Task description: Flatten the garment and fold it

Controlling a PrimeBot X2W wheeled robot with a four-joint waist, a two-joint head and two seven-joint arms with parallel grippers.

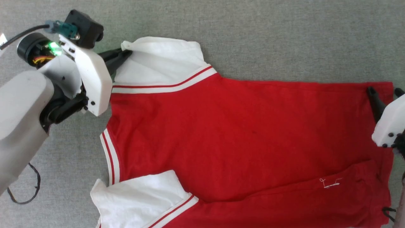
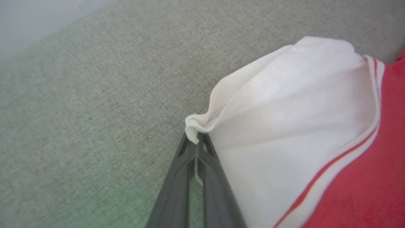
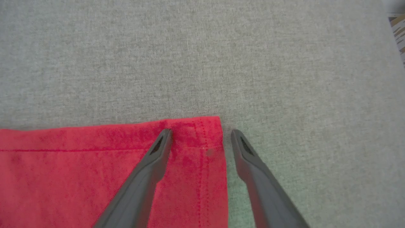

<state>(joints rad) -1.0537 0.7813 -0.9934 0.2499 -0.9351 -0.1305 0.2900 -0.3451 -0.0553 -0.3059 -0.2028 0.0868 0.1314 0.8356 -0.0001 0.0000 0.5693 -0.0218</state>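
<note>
The red garment (image 1: 240,133) lies spread on the grey surface, collar end at the left, hem at the right, with a little white stitching showing on the near part toward the hem. Its far white sleeve (image 1: 161,61) has its tip pinched by my left gripper (image 1: 125,53), which is shut on it (image 2: 194,139); the sleeve (image 2: 284,120) bunches at the fingertips. A second white sleeve (image 1: 139,199) lies at the near left. My right gripper (image 1: 384,91) is open over the garment's far hem corner (image 3: 202,139), one finger (image 3: 158,152) above the cloth, the other (image 3: 246,155) beside its edge.
Grey textured fabric surface (image 1: 284,38) stretches beyond the garment. A thin black cable (image 1: 31,186) loops at the near left under my left forearm. Part of the near red side lies folded over (image 1: 316,202). A patterned edge (image 3: 399,31) shows at the far right.
</note>
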